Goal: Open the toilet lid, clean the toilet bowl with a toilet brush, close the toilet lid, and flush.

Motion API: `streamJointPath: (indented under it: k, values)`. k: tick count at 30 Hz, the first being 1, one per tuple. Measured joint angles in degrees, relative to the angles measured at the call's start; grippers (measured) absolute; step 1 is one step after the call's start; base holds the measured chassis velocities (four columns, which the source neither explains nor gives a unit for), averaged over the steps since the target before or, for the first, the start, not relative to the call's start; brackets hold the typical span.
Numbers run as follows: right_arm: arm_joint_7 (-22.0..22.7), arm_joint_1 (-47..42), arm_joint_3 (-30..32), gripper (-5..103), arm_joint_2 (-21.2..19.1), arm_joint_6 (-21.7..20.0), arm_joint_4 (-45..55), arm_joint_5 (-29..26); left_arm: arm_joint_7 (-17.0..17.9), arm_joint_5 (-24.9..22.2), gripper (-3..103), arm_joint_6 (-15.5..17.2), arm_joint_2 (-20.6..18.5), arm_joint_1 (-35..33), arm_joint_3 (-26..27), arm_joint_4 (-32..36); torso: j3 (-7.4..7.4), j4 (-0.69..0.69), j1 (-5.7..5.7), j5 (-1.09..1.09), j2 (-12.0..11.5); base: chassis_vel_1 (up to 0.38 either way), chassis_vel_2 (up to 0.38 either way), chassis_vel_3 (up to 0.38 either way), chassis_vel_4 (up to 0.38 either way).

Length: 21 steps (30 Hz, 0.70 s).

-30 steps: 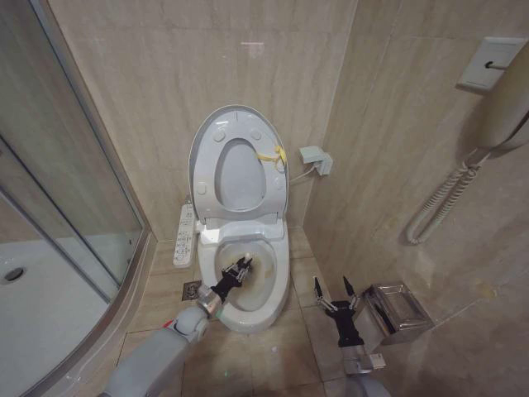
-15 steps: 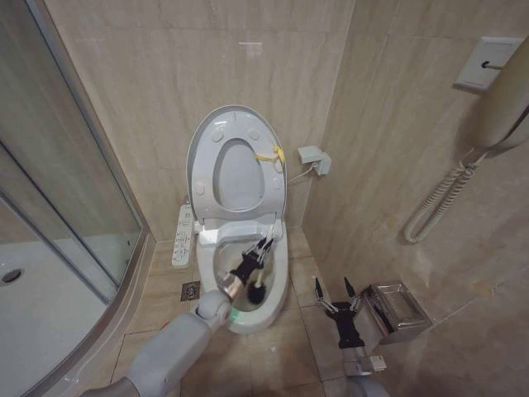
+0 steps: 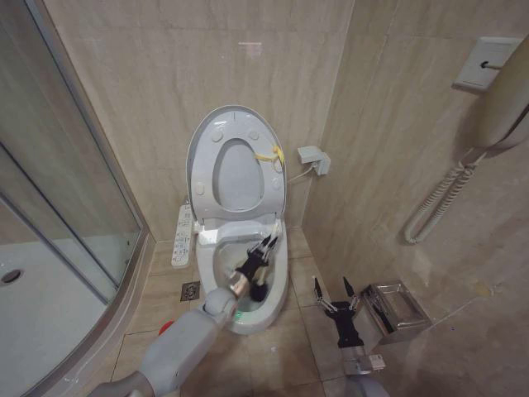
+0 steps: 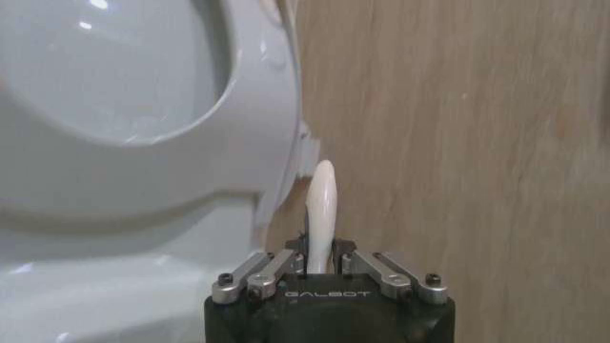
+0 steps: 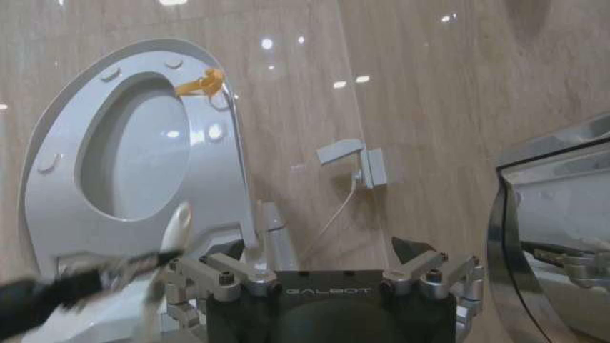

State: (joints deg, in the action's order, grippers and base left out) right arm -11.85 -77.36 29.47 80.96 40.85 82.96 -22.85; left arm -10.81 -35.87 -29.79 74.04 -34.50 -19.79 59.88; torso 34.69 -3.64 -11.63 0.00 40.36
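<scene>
The toilet lid [image 3: 240, 178] stands raised against the wall with the seat ring [image 3: 205, 178] up in front of it; a yellow tag [image 3: 272, 155] hangs at its edge. Below is the toilet bowl [image 3: 279, 285], yellowish inside. My left gripper [image 3: 261, 253] hangs over the bowl's far right part, shut on the toilet brush's white handle [image 4: 322, 207]. The dark bristle head [image 3: 258, 291] is down inside the bowl. My right gripper [image 3: 335, 294] is open with nothing in it, low over the floor to the right of the bowl.
A glass shower enclosure [image 3: 74, 207] fills the left side. A button panel [image 3: 183, 236] runs along the bowl's left and a floor drain [image 3: 191, 290] lies below it. A metal bin [image 3: 398, 310] stands right of my right gripper; a coiled cord [image 3: 442, 198] hangs on the right wall.
My left gripper has swung with the brush from the bowl's near left part toward its far right, and the dark bristle head has come into sight. The right arm has stayed put.
</scene>
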Motion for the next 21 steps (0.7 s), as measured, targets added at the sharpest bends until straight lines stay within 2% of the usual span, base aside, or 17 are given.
streamJointPath:
  k: [4, 8, 11, 14, 17, 21]
  values:
    - [0.0, 0.34, 0.06, 100, -0.55, 0.0, -0.25, -0.33, -0.1, 0.16, 17, -0.29, 0.12, 0.39, 0.13, -1.5, -0.01, -0.05, 0.01, 0.0, 0.01, 0.0, 0.0, 0.0, 0.0]
    - [0.01, 0.45, 0.17, 100, -0.68, -0.01, -0.38, -0.5, 0.14, -0.62, 17, 0.15, 1.04, 1.72, 0.56, 0.99, 0.01, 0.0, 0.0, 0.01, 0.0, 0.0, 0.0, 0.0, 0.0]
    - [0.01, 0.32, 0.17, 100, -0.64, -0.01, -0.3, -0.52, 0.17, -0.73, 17, 0.14, 1.93, 2.51, 1.07, 1.3, 0.0, -0.05, 0.0, 0.01, 0.0, 0.0, 0.0, 0.0, 0.0]
    - [0.01, 0.17, -0.05, 100, -0.63, -0.01, -0.09, -0.53, 0.35, -0.07, 17, 0.14, 2.43, 2.41, 1.38, -1.14, 0.01, -0.05, 0.0, 0.02, 0.0, 0.0, 0.0, 0.0, 0.0]
    - [-0.02, 0.15, -0.19, 100, -1.27, -0.03, -0.03, -0.76, 1.69, 1.57, 17, 0.2, 1.49, 0.79, 0.95, -3.35, -0.01, 0.0, 0.0, 0.0, 0.0, 0.0, 0.0, 0.0, 0.0]
    - [-0.02, 0.25, 0.0, 100, -1.9, -0.04, -0.11, -1.24, 3.52, 1.79, 17, 1.69, 0.78, 0.59, -0.28, -0.13, 0.0, 0.0, 0.0, 0.01, 0.0, 0.0, 0.0, 0.0, 0.0]
